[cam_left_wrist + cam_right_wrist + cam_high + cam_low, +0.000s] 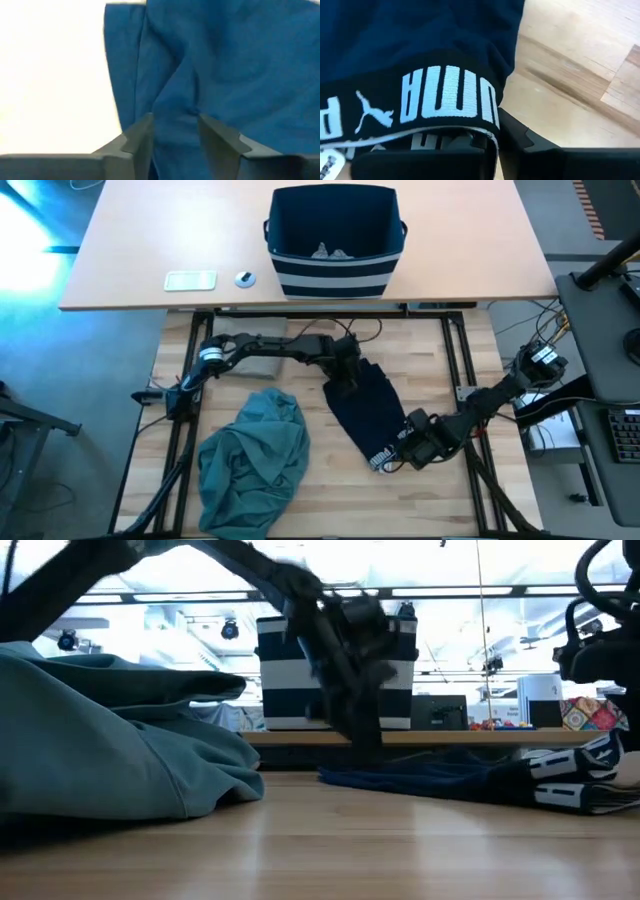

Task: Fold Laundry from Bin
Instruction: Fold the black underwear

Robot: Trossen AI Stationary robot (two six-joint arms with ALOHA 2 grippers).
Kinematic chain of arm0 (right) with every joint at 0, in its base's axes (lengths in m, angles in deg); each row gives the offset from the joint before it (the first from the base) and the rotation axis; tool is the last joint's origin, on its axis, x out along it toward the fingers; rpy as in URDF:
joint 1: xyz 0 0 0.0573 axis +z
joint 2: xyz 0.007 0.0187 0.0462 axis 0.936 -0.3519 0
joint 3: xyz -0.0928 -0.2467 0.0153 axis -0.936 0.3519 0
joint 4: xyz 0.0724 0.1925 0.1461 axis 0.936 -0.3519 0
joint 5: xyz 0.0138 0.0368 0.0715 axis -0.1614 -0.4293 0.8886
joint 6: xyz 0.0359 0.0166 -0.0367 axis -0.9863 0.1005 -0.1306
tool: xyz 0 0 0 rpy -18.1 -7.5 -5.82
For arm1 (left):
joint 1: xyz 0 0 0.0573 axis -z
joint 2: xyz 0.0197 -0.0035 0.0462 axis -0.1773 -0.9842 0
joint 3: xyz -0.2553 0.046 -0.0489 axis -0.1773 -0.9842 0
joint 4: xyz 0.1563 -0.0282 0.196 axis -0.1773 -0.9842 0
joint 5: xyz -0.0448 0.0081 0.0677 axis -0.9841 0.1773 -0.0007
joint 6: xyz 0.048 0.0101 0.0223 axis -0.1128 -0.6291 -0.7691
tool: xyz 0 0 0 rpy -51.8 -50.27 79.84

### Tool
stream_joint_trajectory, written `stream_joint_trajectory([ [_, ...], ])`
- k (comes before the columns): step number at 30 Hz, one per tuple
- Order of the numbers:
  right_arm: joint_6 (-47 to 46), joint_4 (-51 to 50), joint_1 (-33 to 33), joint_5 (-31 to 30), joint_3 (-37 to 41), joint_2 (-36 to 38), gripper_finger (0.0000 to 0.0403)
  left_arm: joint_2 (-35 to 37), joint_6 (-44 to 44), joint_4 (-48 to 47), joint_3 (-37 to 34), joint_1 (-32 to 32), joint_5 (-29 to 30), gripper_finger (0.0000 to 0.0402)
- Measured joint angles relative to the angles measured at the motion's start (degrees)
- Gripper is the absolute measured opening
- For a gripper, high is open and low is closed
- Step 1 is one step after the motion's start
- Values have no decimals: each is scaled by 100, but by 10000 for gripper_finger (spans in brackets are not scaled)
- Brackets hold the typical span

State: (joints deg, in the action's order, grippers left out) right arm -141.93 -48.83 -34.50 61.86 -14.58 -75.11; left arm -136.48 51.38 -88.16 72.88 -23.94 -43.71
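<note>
The navy garment [365, 415] lies stretched out on the wooden table between my two grippers. My left gripper [346, 383] is at its far end, fingers part open just above the cloth [175, 100]. My right gripper [402, 450] is shut on its near end, the black waistband with white lettering [445, 100]. The teal-green garment [255, 465] lies crumpled at the near left. A grey piece [255, 358] lies under my left arm. The navy striped bin [335, 240] stands on the far table with small grey pieces [330, 252] inside. My left gripper hovers part open over the navy garment's far end, slanting down from above. Below the open fingers the cloth lies on the table [365, 745]; the rest lies flat. My right gripper holds the waistband's edge [455, 134] at the garment's near right end, fingers pointing steeply down. The band drapes over the fingers, which hide the pinch itself. This end sits low at the table [575, 790].
A small white flat device [190, 280] and a small round object [245, 278] lie on the far table, left of the bin. Dark frame rails [455, 360] border the wooden table. Bare wood shows near the front edge [350, 850].
</note>
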Motion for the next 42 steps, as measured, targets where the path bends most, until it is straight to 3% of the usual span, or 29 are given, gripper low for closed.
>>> stream_joint_trajectory([
  [6, 220, -76, 0, 45, -197, 187, 94, 6, 571, -230, -5, -113, -420, 172],
  [11, 454, -533, 0, 3, -411, 542, 167, -144, 627, -331, 22, 30, -126, 186],
  [15, 498, -857, 0, -105, -463, 804, 198, -265, 974, -604, -1, -14, -125, 174],
  [19, 507, -1035, -2, -360, -463, 968, 205, -238, 1091, -849, 18, 6, 193, 142],
  [25, 586, -1095, -2, -554, -475, 1056, 199, -211, 1285, -941, 24, -4, 198, 87],
  [29, 599, -1090, -16, -708, -492, 1046, 201, -42, 1544, -1227, 30, 3, 194, 73],
  [33, 616, -1085, -61, -810, -491, 1001, 205, -115, 1613, -1395, 26, -19, 193, 99],
  [42, 751, -1084, -168, -839, -491, 1003, 205, -173, 1800, -1515, 15, -17, 455, 201],
])
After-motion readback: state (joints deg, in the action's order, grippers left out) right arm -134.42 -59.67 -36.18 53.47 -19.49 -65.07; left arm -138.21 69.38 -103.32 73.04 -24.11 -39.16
